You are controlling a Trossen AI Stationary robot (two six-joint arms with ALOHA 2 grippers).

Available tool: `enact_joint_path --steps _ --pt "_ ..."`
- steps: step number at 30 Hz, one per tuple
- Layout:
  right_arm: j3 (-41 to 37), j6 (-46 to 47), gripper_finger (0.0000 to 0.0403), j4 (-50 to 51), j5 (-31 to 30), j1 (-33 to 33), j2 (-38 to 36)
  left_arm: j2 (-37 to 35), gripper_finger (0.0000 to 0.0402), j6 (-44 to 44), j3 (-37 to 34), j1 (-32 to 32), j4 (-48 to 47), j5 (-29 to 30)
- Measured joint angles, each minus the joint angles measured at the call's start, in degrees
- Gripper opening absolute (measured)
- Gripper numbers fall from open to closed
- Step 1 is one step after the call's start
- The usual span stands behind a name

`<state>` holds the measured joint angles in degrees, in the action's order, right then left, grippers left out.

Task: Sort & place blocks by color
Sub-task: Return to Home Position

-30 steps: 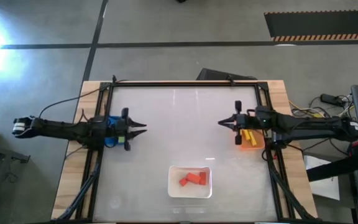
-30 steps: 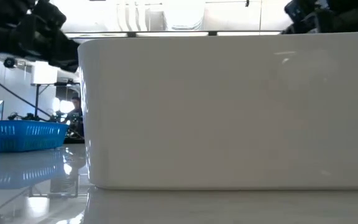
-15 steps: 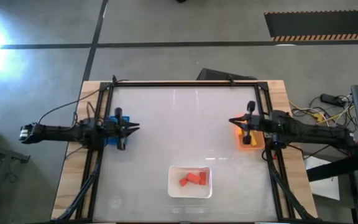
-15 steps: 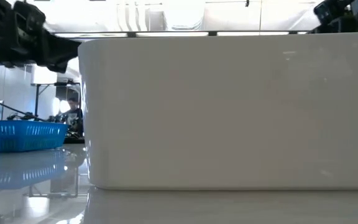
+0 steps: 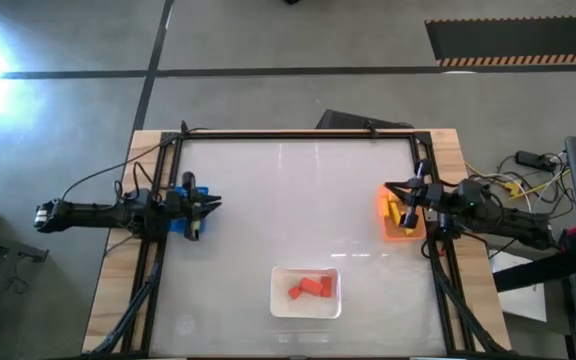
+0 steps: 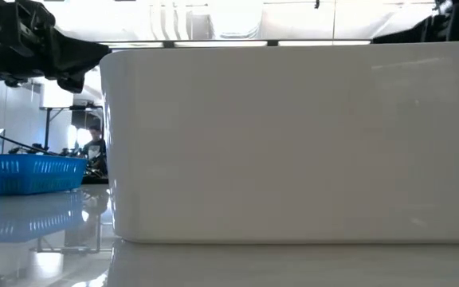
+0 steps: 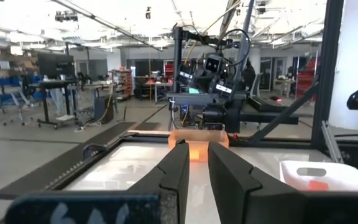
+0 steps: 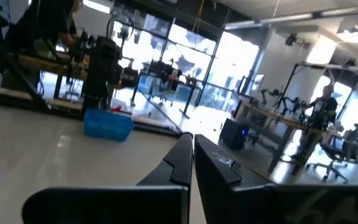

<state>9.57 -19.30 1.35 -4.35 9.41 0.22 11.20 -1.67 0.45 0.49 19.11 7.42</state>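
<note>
Left of the white tray [image 5: 280,300], the left tool [image 5: 211,203] hangs by the blue bin [image 6: 22,171], nearly clenched and empty. Right of the tray, the right tool [image 5: 393,190], clenched and empty, hangs above the orange bin [image 5: 405,232], which holds yellow blocks [image 5: 400,212]. The tray holds red blocks [image 5: 309,288]. Risk: a low pull-back could clip a bin rim and shift that bin.

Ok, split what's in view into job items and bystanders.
Job: red blocks in white tray; yellow blocks in orange bin; blue bin; left end effector by it; right end effector over orange bin.
Bystanders: cables; striped floor mat; person beyond.
</note>
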Motion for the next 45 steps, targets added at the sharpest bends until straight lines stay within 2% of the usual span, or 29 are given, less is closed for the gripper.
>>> enact_joint_path --steps 4,9,13,26,45 --pt "-1.56 0.65 0.0008 -2.42 0.24 0.0 0.89 -0.06 0.0042 1.55 0.0 0.0 -0.06 0.05" --pt "-8.73 1.92 0.0008 -11.58 0.22 0.0 0.77 0.18 0.0042 1.37 0.0 0.0 -0.09 0.05" --pt "-8.83 4.33 0.0008 -9.32 0.2 0.0 1.41 0.4 0.0042 1.33 0.0 0.0 -0.14 0.02" --pt "-8.86 25.84 0.0009 -7.37 -0.22 0.0 1.41 1.42 0.0042 1.31 -0.04 -0.02 -0.13 -0.02" --pt "-8.88 24.82 0.0009 -7.37 -0.22 0.0 1.43 1.43 0.0042 1.31 -0.09 -0.02 -0.1 -0.04"
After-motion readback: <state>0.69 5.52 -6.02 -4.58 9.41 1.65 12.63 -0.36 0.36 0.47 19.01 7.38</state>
